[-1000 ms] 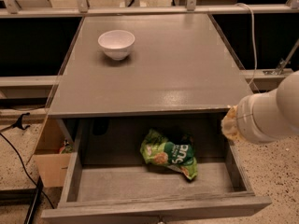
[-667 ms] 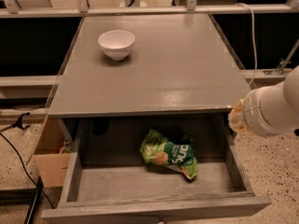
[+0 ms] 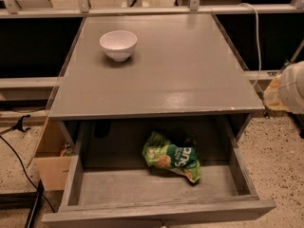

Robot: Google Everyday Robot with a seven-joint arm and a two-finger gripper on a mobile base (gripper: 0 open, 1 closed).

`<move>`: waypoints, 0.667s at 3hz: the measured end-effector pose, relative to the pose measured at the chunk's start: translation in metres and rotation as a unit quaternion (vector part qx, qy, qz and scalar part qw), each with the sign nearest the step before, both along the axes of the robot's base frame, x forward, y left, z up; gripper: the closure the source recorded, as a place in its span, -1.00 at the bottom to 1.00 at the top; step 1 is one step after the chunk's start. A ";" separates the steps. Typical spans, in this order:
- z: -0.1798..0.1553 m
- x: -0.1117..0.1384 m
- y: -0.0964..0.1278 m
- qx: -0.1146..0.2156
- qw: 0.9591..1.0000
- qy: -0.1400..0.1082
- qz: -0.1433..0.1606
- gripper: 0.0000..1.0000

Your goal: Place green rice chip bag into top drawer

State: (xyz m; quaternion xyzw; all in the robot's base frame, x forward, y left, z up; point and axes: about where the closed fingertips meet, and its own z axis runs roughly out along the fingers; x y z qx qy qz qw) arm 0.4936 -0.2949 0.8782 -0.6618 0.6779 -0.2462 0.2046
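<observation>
The gripper (image 3: 281, 94) has drawn back rightward; its grip cannot be told. Lower left of it, the bag (image 3: 172, 156) stays in the drawer (image 3: 118, 186)

The gripper (image 3: 281, 94) is a blurred white and yellowish shape beside the right front corner of the tabletop (image 3: 180, 80), cut off by the right picture edge. Down and to its left, the rear of the top drawer (image 3: 75, 182) lies in shadow under the tabletop. The far edge of the green rice chip bag (image 3: 171, 156) fades into that dark. The drawer's front is clipped by the bottom edge. Farthest from the gripper, a cardboard box (image 3: 50, 167) is half hidden behind the drawer's wall.
</observation>
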 end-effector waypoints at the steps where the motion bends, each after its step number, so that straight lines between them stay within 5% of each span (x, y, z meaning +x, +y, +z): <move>1: 0.046 0.035 -0.056 -0.014 0.998 -0.055 -0.025 1.00; 2: 0.075 0.079 -0.091 0.026 0.993 -0.116 -0.009 1.00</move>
